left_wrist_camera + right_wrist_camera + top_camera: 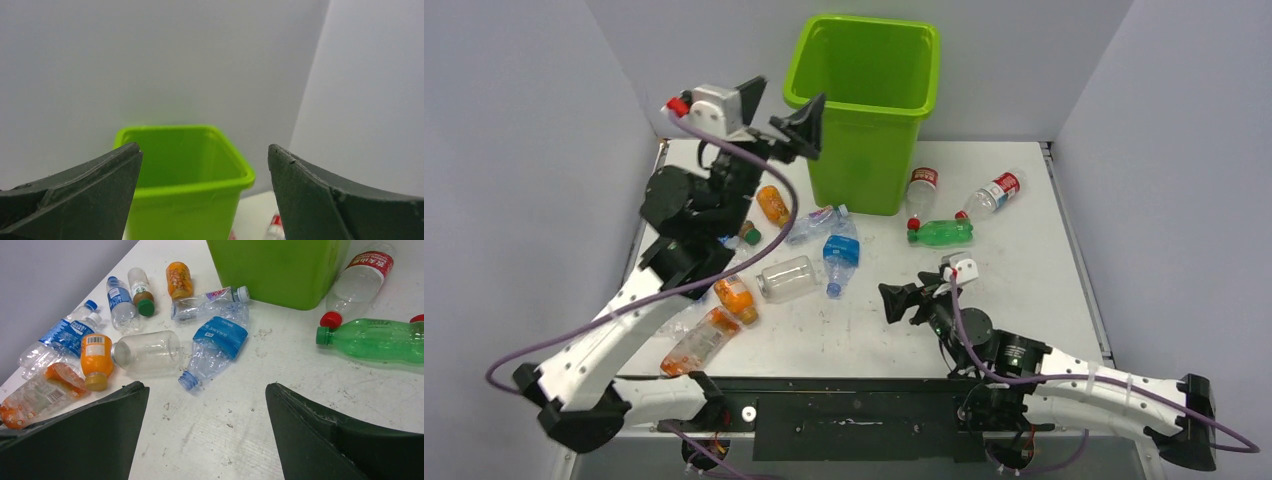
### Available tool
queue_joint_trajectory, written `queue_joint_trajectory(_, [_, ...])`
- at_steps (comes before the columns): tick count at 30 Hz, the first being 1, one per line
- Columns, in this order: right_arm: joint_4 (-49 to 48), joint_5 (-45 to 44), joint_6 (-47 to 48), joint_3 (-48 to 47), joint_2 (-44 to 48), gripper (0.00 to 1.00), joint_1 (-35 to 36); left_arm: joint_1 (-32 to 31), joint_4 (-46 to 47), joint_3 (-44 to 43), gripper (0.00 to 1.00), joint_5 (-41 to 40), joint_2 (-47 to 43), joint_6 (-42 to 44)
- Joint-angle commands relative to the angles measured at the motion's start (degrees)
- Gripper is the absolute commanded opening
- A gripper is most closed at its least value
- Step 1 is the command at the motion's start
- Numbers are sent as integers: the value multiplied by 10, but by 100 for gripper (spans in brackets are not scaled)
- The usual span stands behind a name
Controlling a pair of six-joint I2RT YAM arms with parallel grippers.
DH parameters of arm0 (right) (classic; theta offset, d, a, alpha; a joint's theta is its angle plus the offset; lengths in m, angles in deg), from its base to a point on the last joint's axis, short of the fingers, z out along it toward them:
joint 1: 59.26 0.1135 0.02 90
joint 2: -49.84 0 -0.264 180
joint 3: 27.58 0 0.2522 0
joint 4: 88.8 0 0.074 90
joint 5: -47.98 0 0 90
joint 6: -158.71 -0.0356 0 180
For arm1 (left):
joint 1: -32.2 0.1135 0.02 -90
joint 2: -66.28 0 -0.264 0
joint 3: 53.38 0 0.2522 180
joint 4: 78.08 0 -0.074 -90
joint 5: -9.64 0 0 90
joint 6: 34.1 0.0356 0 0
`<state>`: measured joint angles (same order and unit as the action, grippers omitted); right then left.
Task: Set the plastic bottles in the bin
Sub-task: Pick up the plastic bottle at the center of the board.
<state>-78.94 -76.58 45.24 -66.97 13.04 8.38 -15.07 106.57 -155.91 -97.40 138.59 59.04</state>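
Observation:
The lime-green bin (865, 150) stands at the back of the table. My left gripper (782, 112) hangs open and empty beside its left rim; in the left wrist view the bin (190, 200) shows between the fingers. Plastic bottles lie scattered on the table. A green one (942, 233) and two red-labelled ones (921, 190) (992, 195) lie right of the bin. A blue-labelled crushed one (215, 347), a clear one (147, 351) and orange ones (95, 357) lie left of centre. My right gripper (902, 300) is well above the table, open and empty, just short of the blue-labelled bottle (840, 255).
Grey walls close in the table (1024, 290) at the back and on both sides. The left arm's cable (754, 262) loops over the bottles at the left. More bottles lie along the left wall (65, 335).

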Motion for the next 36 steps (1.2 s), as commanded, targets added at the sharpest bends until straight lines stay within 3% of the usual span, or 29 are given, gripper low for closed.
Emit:
queue_joint_trajectory(1, [-33, 11, -9, -45, -71, 90, -5, 21, -258, 121, 96, -94, -91, -74])
queue_joint_trajectory(7, [-66, 80, -8, -77, -194, 90, -8, 52, -397, 290, 96, -78, -184, -134])
queue_joint_trajectory(11, [-117, 111, -16, -93, -275, 90, -32, 99, -384, 388, 96, -43, -220, -221])
queue_joint_trajectory(17, [-201, 259, -93, -122, -391, 92, -140, 173, -337, 453, 96, -10, -259, -324])
queue_joint_trajectory(29, [-259, 320, -73, -270, -593, 95, -174, 197, -286, 606, 97, 28, -325, -550])
queue_joint_trajectory(36, [-214, 247, -92, -232, -582, 96, -174, 197, -308, 651, 100, 24, -391, -577])
